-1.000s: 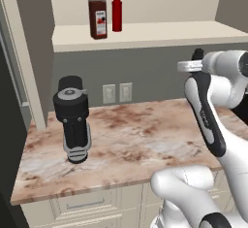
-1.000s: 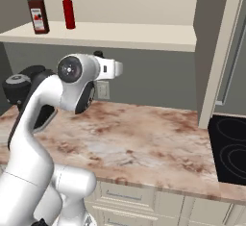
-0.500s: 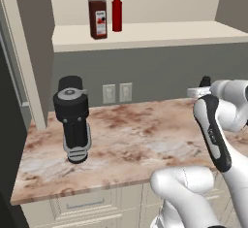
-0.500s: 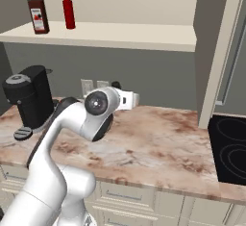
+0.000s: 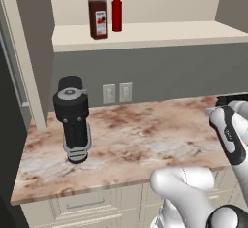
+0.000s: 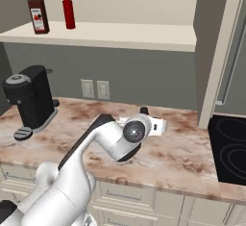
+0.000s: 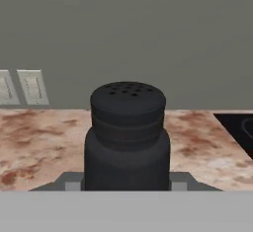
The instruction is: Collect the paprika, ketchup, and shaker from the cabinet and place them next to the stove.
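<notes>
Shaker (image 7: 127, 137) clamped in the claw (image 7: 126, 184), low over the counter (image 5: 145, 139).
Left view: jar (image 5: 98, 16) and ketchup (image 5: 116, 13) on cabinet shelf (image 5: 145, 33). Right view: shaker a dark nub past the wrist; stove (image 6: 231, 148) cut off. Hand view: shaker's base hidden.

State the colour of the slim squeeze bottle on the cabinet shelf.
Bright red all over; the ketchup shows best in the left base view.
</notes>
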